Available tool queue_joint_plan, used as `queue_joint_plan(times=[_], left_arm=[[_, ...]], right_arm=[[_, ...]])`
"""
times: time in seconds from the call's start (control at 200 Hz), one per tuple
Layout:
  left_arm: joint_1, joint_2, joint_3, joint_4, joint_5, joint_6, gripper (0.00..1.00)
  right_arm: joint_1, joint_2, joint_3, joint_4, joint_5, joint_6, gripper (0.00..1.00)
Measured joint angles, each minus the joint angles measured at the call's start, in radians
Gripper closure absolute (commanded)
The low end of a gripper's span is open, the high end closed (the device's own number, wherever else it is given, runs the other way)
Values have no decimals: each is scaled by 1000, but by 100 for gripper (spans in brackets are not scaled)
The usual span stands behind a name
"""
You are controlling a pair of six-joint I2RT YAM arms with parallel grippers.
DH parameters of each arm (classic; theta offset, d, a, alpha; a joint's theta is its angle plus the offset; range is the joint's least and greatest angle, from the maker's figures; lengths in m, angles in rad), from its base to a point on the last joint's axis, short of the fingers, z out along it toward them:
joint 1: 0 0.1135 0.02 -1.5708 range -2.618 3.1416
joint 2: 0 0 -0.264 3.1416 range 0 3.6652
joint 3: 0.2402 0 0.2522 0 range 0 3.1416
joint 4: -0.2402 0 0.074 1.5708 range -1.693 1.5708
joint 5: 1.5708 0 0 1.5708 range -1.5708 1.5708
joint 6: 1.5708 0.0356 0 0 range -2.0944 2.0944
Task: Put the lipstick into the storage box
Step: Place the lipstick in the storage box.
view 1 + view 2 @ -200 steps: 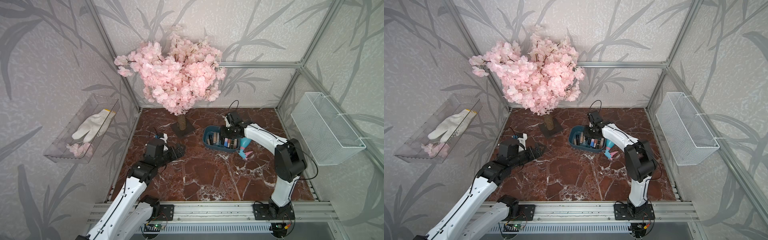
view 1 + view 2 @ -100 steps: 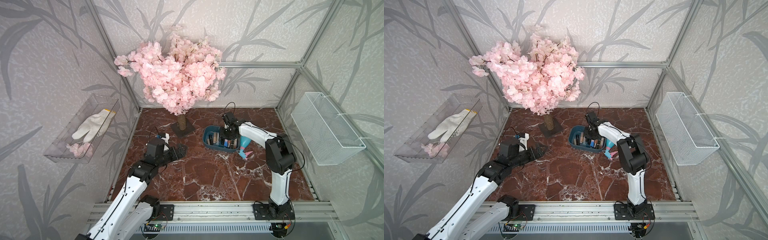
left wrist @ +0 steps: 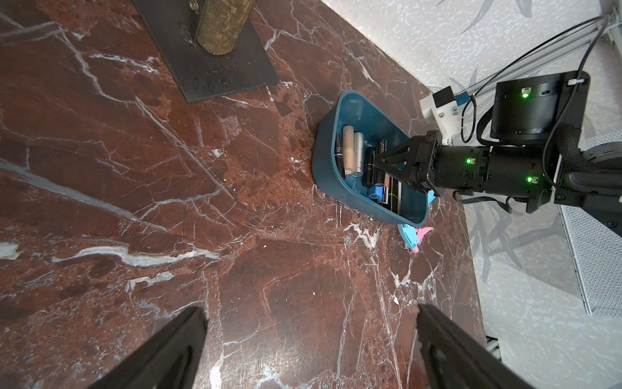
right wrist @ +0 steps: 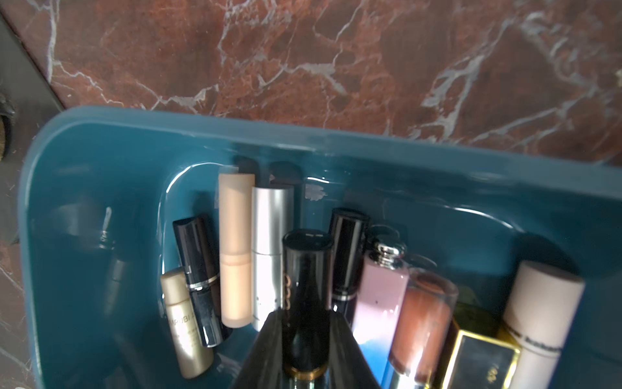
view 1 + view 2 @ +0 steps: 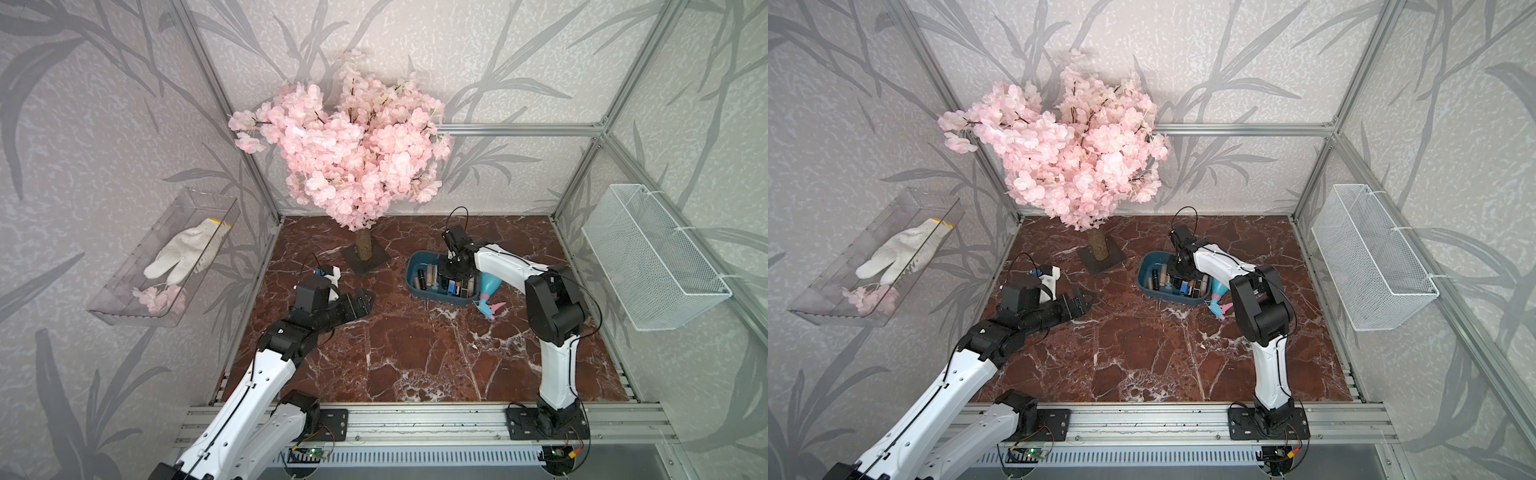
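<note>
My right gripper (image 4: 306, 340) is clamped on the lipstick (image 4: 306, 269), a glossy black tube with a gold band, gripped near its base and pointing away from my wrist. It hangs inside the rim of the box (image 4: 202, 124), over the other tubes (image 4: 235, 249) lying side by side on the floor of the box. I cannot tell whether it rests on them or hangs just above.

I judge the carrying done. What is left is to let go and lift clear without dragging a neighbour out.

My left gripper (image 3: 309, 311) stands wide apart and empty over bare table (image 3: 168, 219), well away from the box.

Only the right wrist view shows the grip itself. In both top views my wrist covers the lipstick, and I see only the right gripper (image 5: 455, 270) down over the middle of the box (image 5: 415, 282). The left wrist view shows the gripper (image 3: 387, 161) from the side, reaching in over the far wall, and a blue-and-pink spray bottle on the table just beside the box's end.
</note>
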Motion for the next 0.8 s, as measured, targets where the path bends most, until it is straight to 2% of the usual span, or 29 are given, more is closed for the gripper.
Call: queue_joint_plan(times=[0.8], left_arm=[[0, 0, 0, 0, -19, 19, 0]], right_arm=[[0, 34, 22, -2, -11, 5, 71]])
